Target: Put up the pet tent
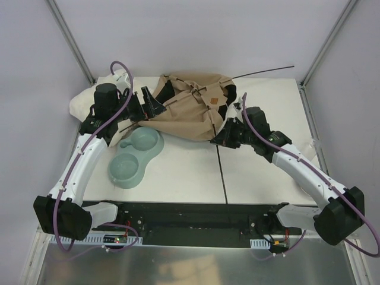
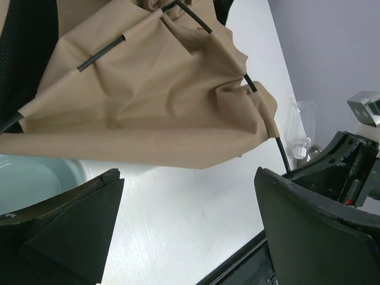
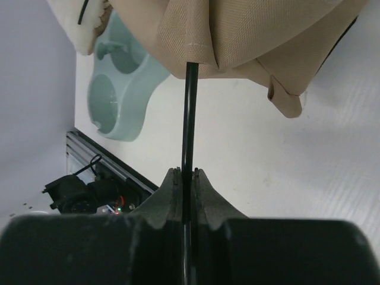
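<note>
Where the pale green double bowl [image 1: 135, 157] sits on the white table [image 1: 267, 172], almost everything else crowds just behind it. A white fluffy cushion [image 1: 83, 102] lies behind and to the left of the bowl, partly covered by the left arm. The left gripper [image 1: 149, 101] hovers behind the bowl, its jaws spread wide with nothing between them. In its wrist view the tan cloth lies just ahead of the fingers [image 2: 77, 231] and apart from them.

To the right of the bowl, the right gripper [image 1: 224, 136] is pressed together on a thin black pole [image 3: 190, 107], pinching it where it runs out of a fabric sleeve.

The pet tent [image 1: 190, 110] lies collapsed behind the bowl and to its right, its near hem close to the bowl's far rim. It is a crumpled tan heap, slumped rather than standing, with black lining showing at its edges and a small brown label patch [image 1: 211, 99] on top. Black poles thread through sleeves in the cloth. One pole end [image 1: 267, 70] juts out well beyond the bowl, toward the right rear of the table.
</note>
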You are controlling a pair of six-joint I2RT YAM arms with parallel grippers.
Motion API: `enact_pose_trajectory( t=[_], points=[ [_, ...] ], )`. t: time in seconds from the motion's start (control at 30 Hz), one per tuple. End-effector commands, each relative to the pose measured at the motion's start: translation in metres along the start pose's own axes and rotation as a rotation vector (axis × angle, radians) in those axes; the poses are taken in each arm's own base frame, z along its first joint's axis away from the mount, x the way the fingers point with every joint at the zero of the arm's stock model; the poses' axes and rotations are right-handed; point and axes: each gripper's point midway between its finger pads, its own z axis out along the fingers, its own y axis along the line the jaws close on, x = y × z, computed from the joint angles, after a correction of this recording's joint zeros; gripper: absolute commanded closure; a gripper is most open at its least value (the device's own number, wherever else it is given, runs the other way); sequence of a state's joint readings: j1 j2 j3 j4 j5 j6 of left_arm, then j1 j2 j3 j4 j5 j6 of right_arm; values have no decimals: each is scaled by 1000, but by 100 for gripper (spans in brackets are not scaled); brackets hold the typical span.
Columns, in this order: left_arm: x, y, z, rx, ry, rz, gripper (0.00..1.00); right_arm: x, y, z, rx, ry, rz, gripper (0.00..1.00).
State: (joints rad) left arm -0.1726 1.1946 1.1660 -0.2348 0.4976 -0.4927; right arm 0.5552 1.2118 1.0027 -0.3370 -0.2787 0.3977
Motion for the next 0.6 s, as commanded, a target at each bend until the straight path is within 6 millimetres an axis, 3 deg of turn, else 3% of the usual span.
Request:
enact_pose_trajectory(
  t=[0.0,0.17,0.3,0.4,0.57],
  points=[
    [6,-26,-11,81,14,2,4,-56,59,-3,-200,-180,26,100],
    [20,-36,-7,111,62,-18,5,-60,70,2,-243,-239,-21,100],
    [35,-57,7,144,99,-23,7,-55,82,11,-276,-269,-79,100],
    [36,-67,22,141,78,-56,9,-45,92,22,-296,-254,-145,100],
    [22,-59,46,88,-4,-128,12,-33,101,28,-314,-233,-219,100]
  ],
)
